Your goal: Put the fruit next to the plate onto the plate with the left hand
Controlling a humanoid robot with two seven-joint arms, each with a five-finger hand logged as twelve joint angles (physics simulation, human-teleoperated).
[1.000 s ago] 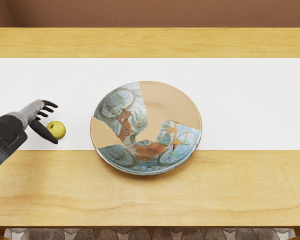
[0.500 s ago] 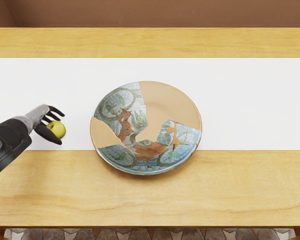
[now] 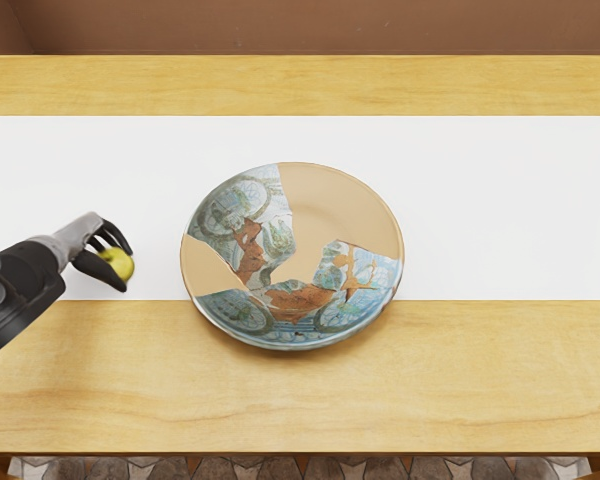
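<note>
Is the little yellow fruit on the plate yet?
No, the fruit sits left of the plate, over the white runner, gripped by the left hand.

runner (image 3: 158, 200) open between fruit (image 3: 121, 264), plate (image 3: 330, 205)

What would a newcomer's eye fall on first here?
The big patterned plate in the middle, lying mostly on a white runner across the wooden table. Next, at the left edge, the dark left hand curled around a small yellow-green fruit, just left of the plate and apart from it.
</note>
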